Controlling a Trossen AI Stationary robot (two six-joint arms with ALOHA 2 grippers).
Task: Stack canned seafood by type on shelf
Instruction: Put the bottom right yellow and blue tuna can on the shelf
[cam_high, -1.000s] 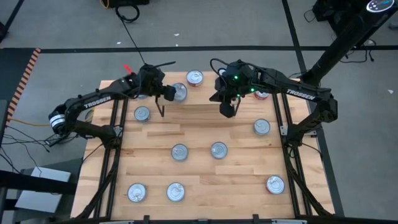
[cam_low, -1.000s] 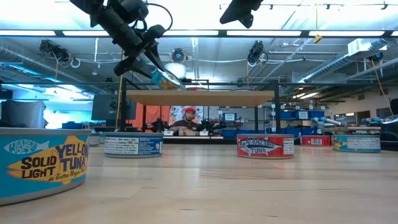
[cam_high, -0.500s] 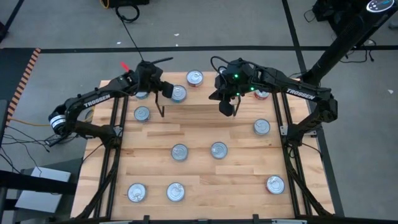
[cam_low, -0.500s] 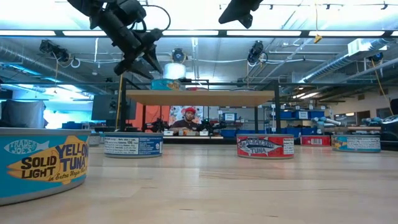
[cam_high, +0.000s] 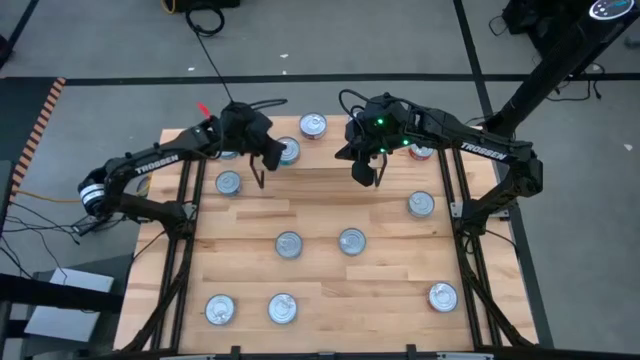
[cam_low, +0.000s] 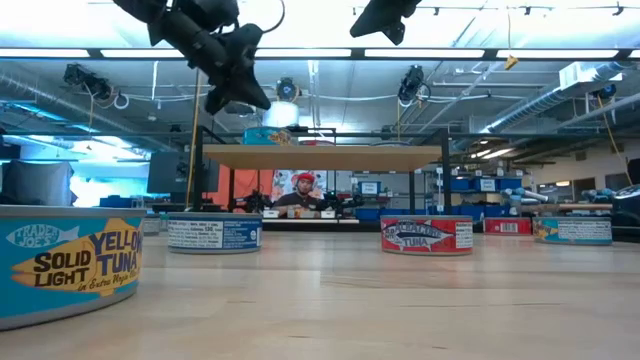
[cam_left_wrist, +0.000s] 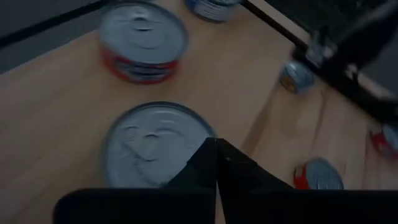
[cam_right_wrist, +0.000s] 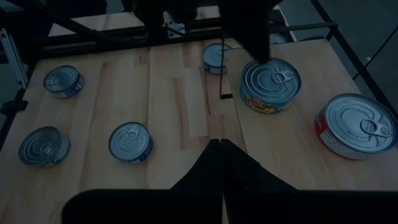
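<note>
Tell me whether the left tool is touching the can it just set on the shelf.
Apart. The low view shows the left tool raised clear above the can on the shelf, with open background between them.

**A robotics lab in a big industrial hall**

The low view looks past the wooden table (cam_low: 400, 300) into a wide open room: exposed ducts and pipes (cam_low: 560, 105) run under a high ceiling lit by long light strips (cam_low: 470, 52), and cameras on mounts (cam_low: 412, 82) hang from the framework. Far back, a person in a red cap (cam_low: 303, 190) sits at a workstation among monitors (cam_low: 372, 187) and cluttered benches. From above, the table stands on a grey floor (cam_high: 100, 40) crossed by dark lines, with loose cables (cam_high: 205, 20) and a black metal frame (cam_high: 470, 250) carrying two arms marked Trossen (cam_high: 150, 165).
</note>
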